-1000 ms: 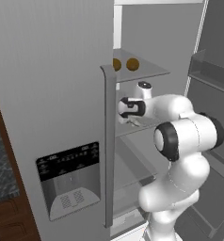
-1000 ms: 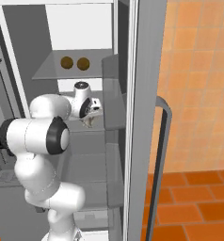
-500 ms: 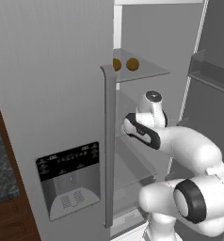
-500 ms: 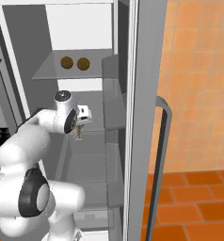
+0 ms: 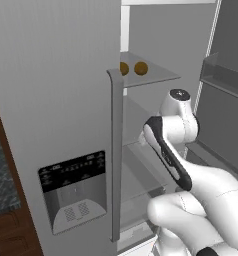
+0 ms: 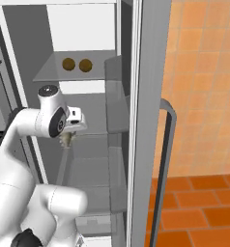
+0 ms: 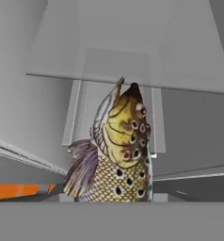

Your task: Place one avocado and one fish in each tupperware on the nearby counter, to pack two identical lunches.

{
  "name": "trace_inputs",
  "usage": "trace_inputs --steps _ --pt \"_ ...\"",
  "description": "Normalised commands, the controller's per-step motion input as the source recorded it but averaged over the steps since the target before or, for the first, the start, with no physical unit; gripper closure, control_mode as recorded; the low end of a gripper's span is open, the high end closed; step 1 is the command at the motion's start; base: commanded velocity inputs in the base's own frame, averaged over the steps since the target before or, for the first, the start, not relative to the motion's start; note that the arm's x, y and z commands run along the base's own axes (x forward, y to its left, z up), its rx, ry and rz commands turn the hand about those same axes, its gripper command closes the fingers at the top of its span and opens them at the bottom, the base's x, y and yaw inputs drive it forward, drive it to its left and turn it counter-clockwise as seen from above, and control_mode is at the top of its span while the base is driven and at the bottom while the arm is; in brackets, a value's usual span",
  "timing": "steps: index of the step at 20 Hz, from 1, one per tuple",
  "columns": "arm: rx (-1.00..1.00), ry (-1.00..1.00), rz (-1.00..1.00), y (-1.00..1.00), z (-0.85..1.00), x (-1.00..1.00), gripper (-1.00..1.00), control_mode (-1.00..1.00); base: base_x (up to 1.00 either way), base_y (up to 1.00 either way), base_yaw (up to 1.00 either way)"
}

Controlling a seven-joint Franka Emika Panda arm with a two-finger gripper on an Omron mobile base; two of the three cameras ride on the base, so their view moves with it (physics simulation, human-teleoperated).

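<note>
The gripper (image 6: 67, 140) is closed partway on the fish (image 7: 118, 155). In the hand view its spotted yellow-brown head stands up straight before the camera, fins spread to one side, and in the right base view a small speckled piece of it hangs below the hand, in front of the open fridge (image 6: 54, 34).

The two avocados (image 5: 132, 68) lie side by side on the upper glass shelf (image 5: 158, 77), well above the hand and not touched (they are small round balls, so they may roll when pushed).

About handling, I judge this: the fish looks narrow and long, with a smooth scaly skin, so it can slip or turn between the jaws if the arm swings fast. The hold seems to be on the body behind the head, which is a good place, thicker than the tail and the soft fins. It should be light. The avocados are probably firm; a grip across the middle, from the sides, would suit them, with the jaws opened wider first.
</note>
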Motion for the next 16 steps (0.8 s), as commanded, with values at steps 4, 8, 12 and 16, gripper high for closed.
trace_inputs --steps 4,8,12,16 --pt "0.0 0.0 -0.01 0.0 0.04 -0.68 1.0 -1.0 0.0 0.0 0.0" --pt "0.0 0.0 0.0 0.0 0.0 -0.29 1.0 1.0 -0.36 0.16 0.0" --pt "0.0 0.0 0.0 0.0 0.0 0.0 1.0 1.0 -0.38 0.92 0.0" --pt "0.0 0.0 0.0 0.0 0.0 0.0 1.0 1.0 -0.11 1.0 0.0"
